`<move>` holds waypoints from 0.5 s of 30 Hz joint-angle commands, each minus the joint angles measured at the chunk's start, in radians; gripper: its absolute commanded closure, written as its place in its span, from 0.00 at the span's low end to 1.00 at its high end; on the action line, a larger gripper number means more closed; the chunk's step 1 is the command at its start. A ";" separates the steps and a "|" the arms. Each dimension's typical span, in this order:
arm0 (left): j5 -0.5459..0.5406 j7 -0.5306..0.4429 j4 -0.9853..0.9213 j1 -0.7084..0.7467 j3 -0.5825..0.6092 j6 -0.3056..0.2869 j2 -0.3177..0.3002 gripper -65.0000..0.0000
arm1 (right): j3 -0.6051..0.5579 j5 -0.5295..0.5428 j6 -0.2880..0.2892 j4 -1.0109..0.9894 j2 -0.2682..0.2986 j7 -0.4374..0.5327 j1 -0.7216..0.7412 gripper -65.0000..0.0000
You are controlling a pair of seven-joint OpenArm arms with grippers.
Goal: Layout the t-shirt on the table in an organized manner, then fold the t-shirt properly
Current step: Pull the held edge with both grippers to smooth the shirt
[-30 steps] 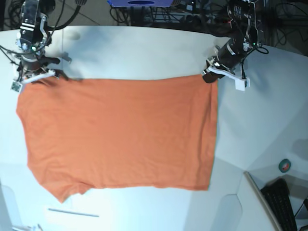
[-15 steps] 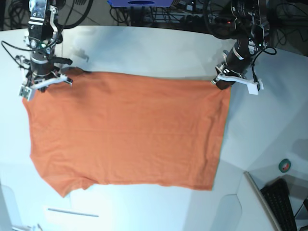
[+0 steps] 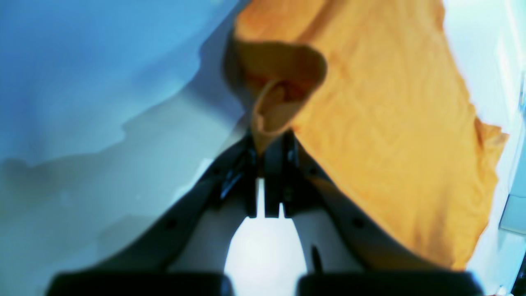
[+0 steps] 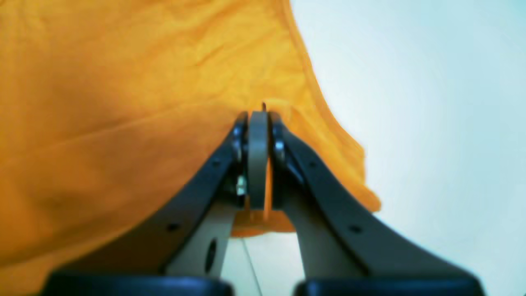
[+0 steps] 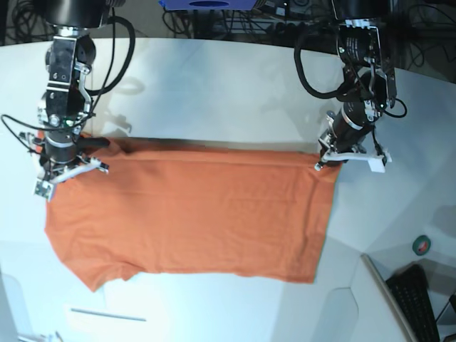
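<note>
The orange t-shirt (image 5: 192, 214) lies spread on the white table (image 5: 214, 78), with its far edge lifted between my two grippers. In the base view my left gripper (image 5: 328, 159) is shut on the far right corner, and my right gripper (image 5: 57, 169) is shut on the far left corner. In the left wrist view my left gripper (image 3: 269, 144) pinches a curled bit of the t-shirt (image 3: 382, 123). The right wrist view has my right gripper (image 4: 259, 119) shut on the hem of the t-shirt (image 4: 123, 102), above the table (image 4: 411, 102).
A green tape roll (image 5: 422, 245) and a black keyboard (image 5: 417, 303) sit at the near right, beyond the table's angled cut-out edge. A thin grey strip (image 5: 107, 314) lies near the front left. Cables run along the back.
Both grippers have carried the t-shirt's far edge toward the near side and slightly right. The near hem has stayed put, so the spread cloth looks shorter.
</note>
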 commanded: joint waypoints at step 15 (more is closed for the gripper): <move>0.001 0.044 -0.226 -0.229 -0.009 -0.006 -0.004 1.00 | -0.112 -0.007 -0.004 -0.242 0.074 0.026 0.242 1.00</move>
